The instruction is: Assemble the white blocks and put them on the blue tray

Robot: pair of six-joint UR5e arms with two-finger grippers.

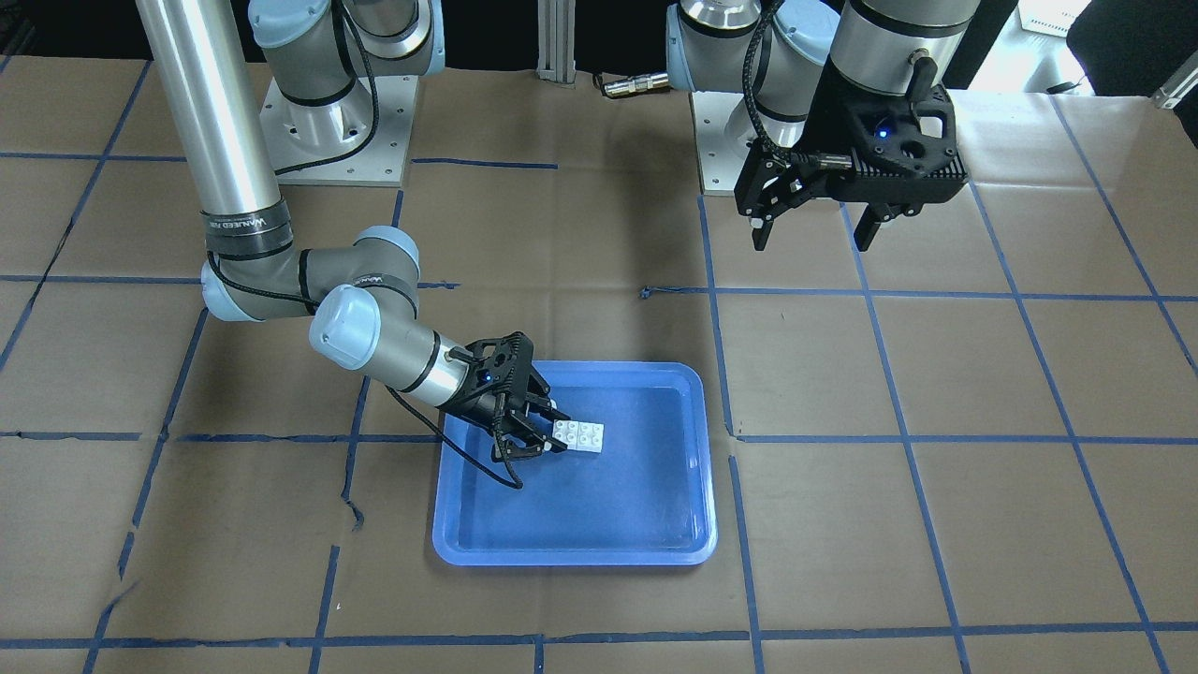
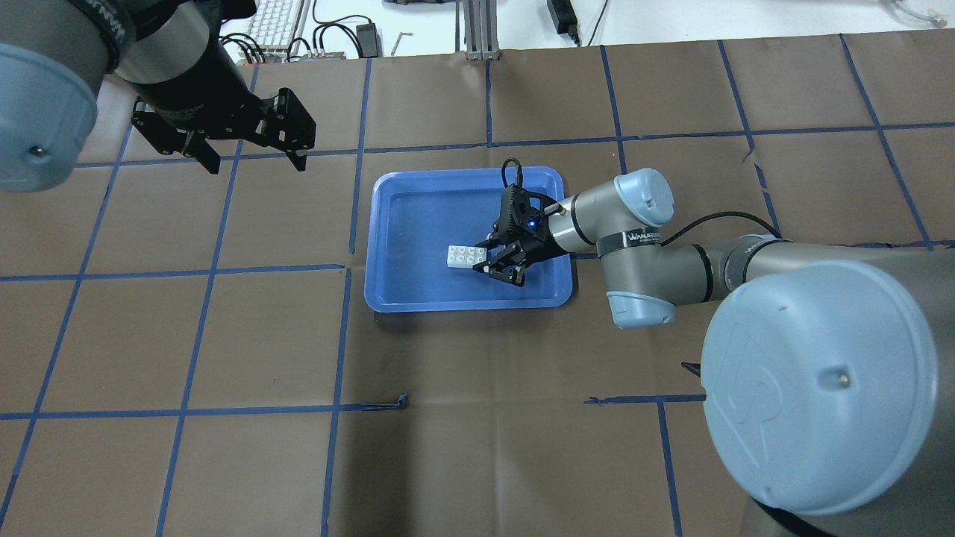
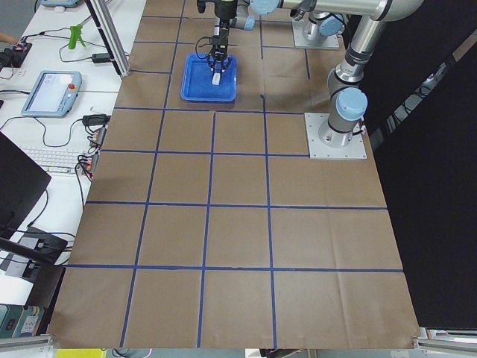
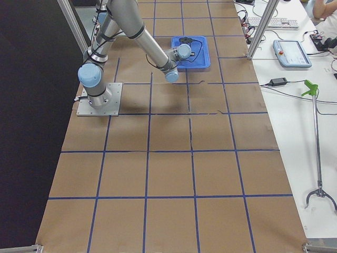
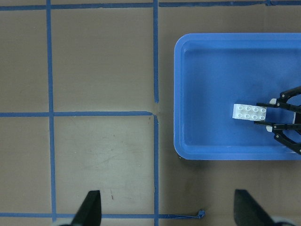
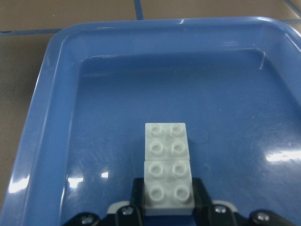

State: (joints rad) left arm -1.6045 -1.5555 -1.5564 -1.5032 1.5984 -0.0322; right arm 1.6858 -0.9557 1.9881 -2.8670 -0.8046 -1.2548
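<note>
Two white blocks (image 1: 577,435) sit joined end to end on the floor of the blue tray (image 1: 571,559), near its middle. My right gripper (image 1: 558,432) reaches low into the tray and is shut on the near end of the white blocks (image 6: 168,165); its pads (image 6: 137,190) press both sides of the near brick. The pair also shows from overhead (image 2: 466,256) with the right gripper (image 2: 489,259) at its end. My left gripper (image 2: 250,158) is open and empty, held high over bare table beyond the tray. Its wrist view shows the blocks (image 5: 249,111) in the tray (image 5: 225,155).
The table is covered in brown paper with a blue tape grid (image 2: 351,268). The two arm bases (image 1: 337,131) stand at the robot's edge of the table. Keyboards, cables and a teach pendant (image 3: 52,89) lie on a side bench off the table.
</note>
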